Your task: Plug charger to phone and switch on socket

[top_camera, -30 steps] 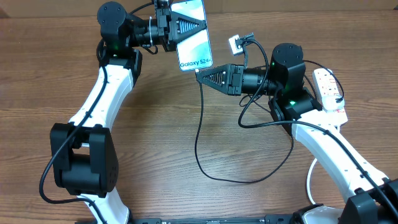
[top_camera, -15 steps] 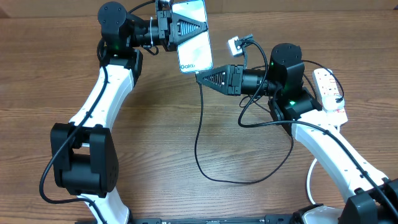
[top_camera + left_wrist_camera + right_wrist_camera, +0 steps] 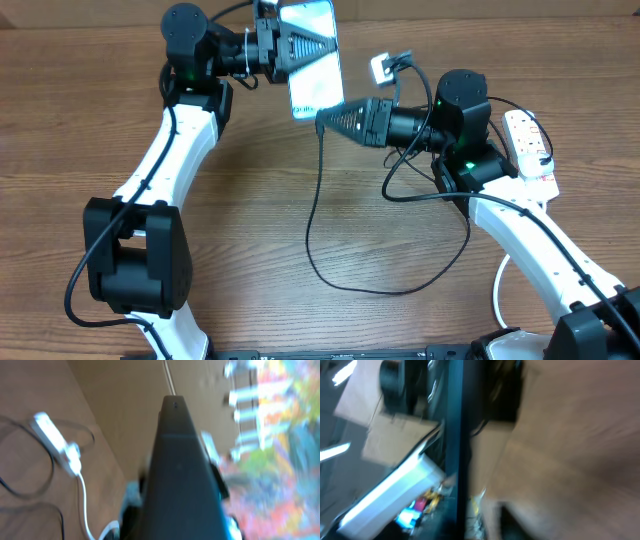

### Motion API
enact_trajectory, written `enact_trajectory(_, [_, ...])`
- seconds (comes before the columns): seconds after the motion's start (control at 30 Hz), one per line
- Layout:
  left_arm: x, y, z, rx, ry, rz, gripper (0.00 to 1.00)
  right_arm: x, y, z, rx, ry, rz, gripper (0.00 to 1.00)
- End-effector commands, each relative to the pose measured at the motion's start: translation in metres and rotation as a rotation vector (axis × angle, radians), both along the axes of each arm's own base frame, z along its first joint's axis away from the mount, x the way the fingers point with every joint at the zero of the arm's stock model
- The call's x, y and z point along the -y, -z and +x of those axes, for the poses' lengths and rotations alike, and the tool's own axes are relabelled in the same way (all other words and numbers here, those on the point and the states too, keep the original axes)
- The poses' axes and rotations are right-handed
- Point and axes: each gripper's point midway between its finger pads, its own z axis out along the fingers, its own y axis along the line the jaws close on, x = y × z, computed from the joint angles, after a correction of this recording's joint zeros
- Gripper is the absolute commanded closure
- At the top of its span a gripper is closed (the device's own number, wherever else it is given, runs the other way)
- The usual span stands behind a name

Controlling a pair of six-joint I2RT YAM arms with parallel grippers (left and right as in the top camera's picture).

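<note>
From above, at 12 o'clock on the table (image 3: 240, 250), the left gripper (image 3: 315, 43) is pinched on the phone (image 3: 318, 85) and holds it off the wood. Its fingers cover the phone's upper half, and the screen text is washed out by glare. The right gripper (image 3: 326, 118) points toward 9 o'clock, with its tip at the phone's lower edge. The charger (image 3: 312, 200) leaves that tip, but its connector is hidden, and I cannot tell whether those jaws are spread or pressed together. The cable drops toward 6 o'clock and loops round to 4 o'clock. The socket (image 3: 528, 140) lies at 3 o'clock, partly behind the right arm.

On the left wrist, everything is blurred. The phone (image 3: 175, 475) fills the centre edge-on, cut off at 6 o'clock. The socket (image 3: 52, 440) shows at 9 o'clock with its white lead (image 3: 82, 495).

On the right wrist, motion smear hides nearly everything. A dark strip (image 3: 454, 435) runs from 12 to 6 o'clock, and what it is cannot be made out. No fingers are visible.
</note>
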Motion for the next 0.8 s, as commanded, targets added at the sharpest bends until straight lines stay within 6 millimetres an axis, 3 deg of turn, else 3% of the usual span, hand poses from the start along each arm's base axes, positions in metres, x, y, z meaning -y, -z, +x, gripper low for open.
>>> enact_trajectory(0.0, [0.017, -0.007, -0.034, 0.047, 0.156, 0.025, 0.96, 0.012, -0.002, 0.025, 0.022, 0.138, -0.010, 0.40])
enact_trajectory(0.1, [0.017, -0.007, -0.034, 0.060, 0.154, 0.023, 0.96, 0.011, -0.003, 0.022, 0.026, 0.121, -0.010, 0.23])
enact_trajectory(0.23, [0.015, -0.007, -0.032, 0.079, 0.144, 0.020, 0.96, 0.008, 0.002, 0.011, 0.017, 0.055, -0.019, 0.23])
enact_trajectory(0.57, [-0.004, -0.008, -0.016, 0.147, 0.072, 0.012, 0.96, -0.001, 0.000, -0.040, 0.030, -0.249, 0.006, 0.20])
enact_trajectory(0.77, [-0.002, -0.004, -0.016, 0.086, 0.077, 0.019, 0.96, -0.002, 0.004, -0.043, 0.030, -0.262, -0.001, 0.27])
